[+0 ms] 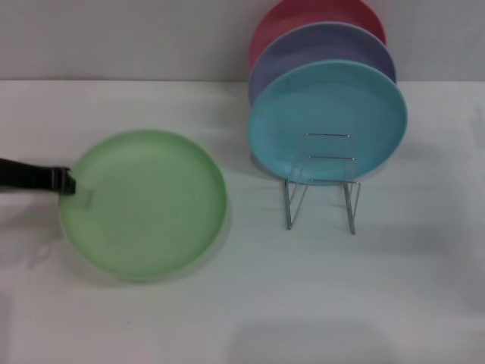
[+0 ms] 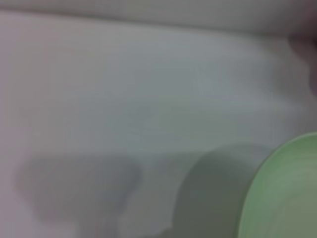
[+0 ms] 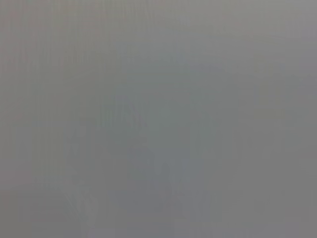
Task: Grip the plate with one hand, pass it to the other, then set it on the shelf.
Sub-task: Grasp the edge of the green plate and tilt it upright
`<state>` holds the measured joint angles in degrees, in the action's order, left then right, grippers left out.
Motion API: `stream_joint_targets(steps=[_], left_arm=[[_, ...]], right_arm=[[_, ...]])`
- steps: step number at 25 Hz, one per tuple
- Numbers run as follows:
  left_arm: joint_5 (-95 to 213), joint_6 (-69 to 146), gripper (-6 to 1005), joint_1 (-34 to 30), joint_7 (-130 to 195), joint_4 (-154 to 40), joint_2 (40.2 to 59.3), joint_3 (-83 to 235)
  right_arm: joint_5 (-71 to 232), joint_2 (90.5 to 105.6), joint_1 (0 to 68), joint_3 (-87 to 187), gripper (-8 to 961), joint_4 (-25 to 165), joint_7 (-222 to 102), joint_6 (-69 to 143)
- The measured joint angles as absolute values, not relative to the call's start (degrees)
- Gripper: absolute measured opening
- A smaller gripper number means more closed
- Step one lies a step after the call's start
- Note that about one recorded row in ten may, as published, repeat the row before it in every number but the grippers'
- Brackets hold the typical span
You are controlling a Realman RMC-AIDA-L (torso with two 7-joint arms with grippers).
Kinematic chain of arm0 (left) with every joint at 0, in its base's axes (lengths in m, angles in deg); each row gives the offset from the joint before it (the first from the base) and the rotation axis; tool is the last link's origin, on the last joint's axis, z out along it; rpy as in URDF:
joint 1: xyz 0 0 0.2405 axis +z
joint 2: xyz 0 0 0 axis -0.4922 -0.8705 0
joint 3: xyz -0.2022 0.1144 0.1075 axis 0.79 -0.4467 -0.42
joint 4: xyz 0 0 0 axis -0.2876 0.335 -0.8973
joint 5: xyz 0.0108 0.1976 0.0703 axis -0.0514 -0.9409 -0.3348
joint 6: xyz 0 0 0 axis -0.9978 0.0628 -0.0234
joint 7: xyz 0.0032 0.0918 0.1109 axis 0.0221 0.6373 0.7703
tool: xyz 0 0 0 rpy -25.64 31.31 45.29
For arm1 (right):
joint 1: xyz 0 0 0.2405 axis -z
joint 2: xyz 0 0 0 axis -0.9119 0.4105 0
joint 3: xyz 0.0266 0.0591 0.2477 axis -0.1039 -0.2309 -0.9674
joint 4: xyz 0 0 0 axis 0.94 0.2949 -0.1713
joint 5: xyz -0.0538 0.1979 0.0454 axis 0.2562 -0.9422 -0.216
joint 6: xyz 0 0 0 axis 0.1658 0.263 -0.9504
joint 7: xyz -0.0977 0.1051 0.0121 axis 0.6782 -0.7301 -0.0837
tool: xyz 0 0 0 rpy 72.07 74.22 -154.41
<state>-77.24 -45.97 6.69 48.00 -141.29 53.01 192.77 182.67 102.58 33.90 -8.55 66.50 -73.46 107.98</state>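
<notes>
One gripper is at work: the left gripper [image 1: 70, 182] reaches in from the left edge of the head view and has its black fingers closed over the near-left rim of the green plate [image 1: 144, 203]. The plate fills the centre-left of the frame, and the soft shadow under its lower edge suggests it is already slightly off the white table [image 1: 250, 303], though I cannot be sure. The left wrist view shows only a slice of that plate at lower right above its own shadow. The right gripper is not in view; its wrist view shows nothing but flat grey.

The hold is on the very rim, so the plate hangs far out from the fingers. In my judgement it could droop, twist or slip free during the hand-over, since smooth plastic gives little purchase.

At right of centre stands the wire shelf [image 1: 322, 182], its front loops bare. Leaning in it behind are a turquoise plate [image 1: 327, 114], a lavender plate [image 1: 322, 47] and a red plate [image 1: 303, 17]. These crowd the rack; a careless approach could knock the turquoise one or tip the light frame.
</notes>
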Motion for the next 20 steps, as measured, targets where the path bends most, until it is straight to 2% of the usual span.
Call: stream_joint_targets(steps=[5,7,10,20], left_arm=[[-72.1,-35.4,32,10.2,50.8,-142.0,53.05,192.8],[-68.4,-24.3,33,13.3,54.1,-141.4,53.26,191.1],[-67.3,-21.1,35,14.1,55.0,-141.1,53.27,190.1],[-49.4,14.7,40,23.5,70.3,-136.0,53.26,175.7]], right_arm=[[182.7,102.70,33.9,-8.6,695,66.9,-73.5,107.6],[182.7,102.73,33.9,-8.6,695,67.0,-73.5,107.3],[182.7,102.74,34.0,-8.6,695,67.0,-73.5,107.3],[182.7,102.90,34.0,-8.2,695,67.5,-73.5,107.3]])
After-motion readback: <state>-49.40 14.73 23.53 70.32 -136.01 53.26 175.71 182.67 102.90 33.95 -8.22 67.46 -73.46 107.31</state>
